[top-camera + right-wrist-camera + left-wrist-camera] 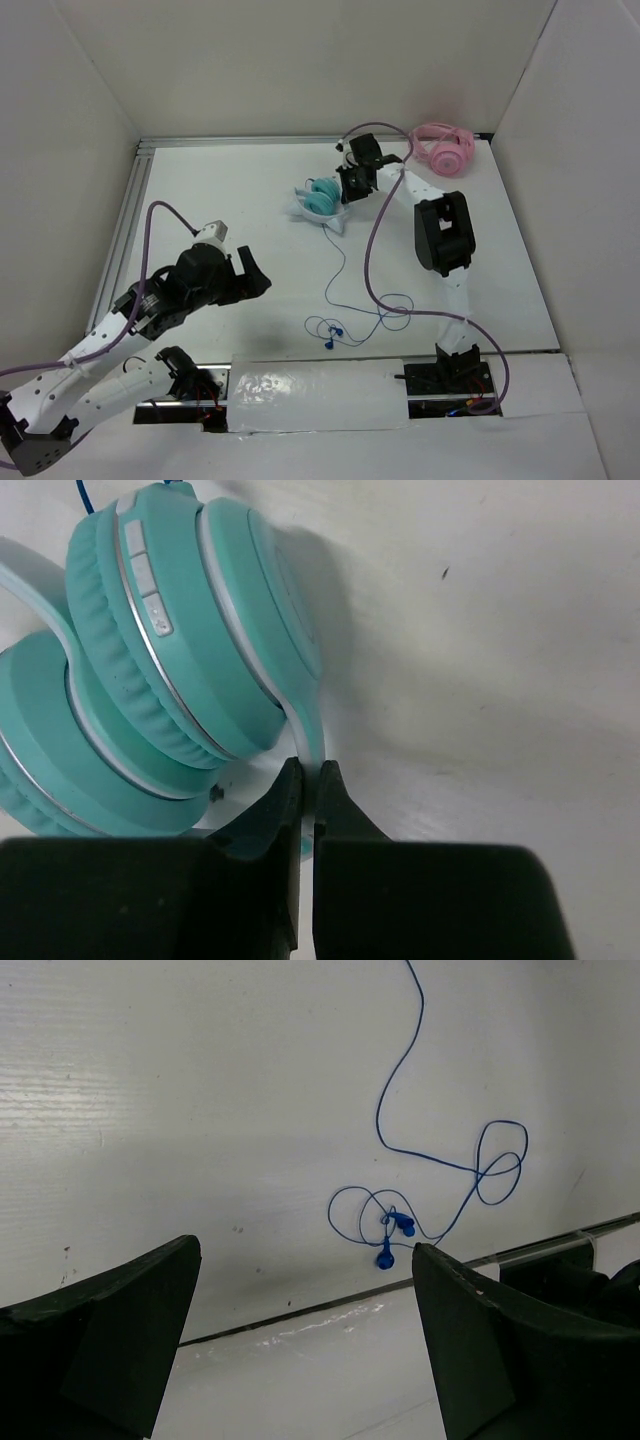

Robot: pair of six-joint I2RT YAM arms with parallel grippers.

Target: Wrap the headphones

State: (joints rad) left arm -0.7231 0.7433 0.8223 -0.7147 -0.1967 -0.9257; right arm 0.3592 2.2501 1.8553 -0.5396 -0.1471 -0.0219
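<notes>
left claw (305,1260): we see its fingers wide apart, holding nothing, above the table (230,190) near the front edge.
right claw (308,775): pinched shut on the white band of the headphones (170,650).
headphones: on the table's far middle, cups side by side.
cable (400,1110): trails loose toward us, looping around the earbuds (385,1257).

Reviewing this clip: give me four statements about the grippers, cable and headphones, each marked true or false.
1. The right gripper is shut on the white band of the headphones. True.
2. The left gripper holds the cable. False: it is open and empty; the cable lies on the table.
3. The cable is wound around the headphones. False: it trails loose to a tangle near the table's near edge.
4. The pink headphones lie at the far right. True.
</notes>
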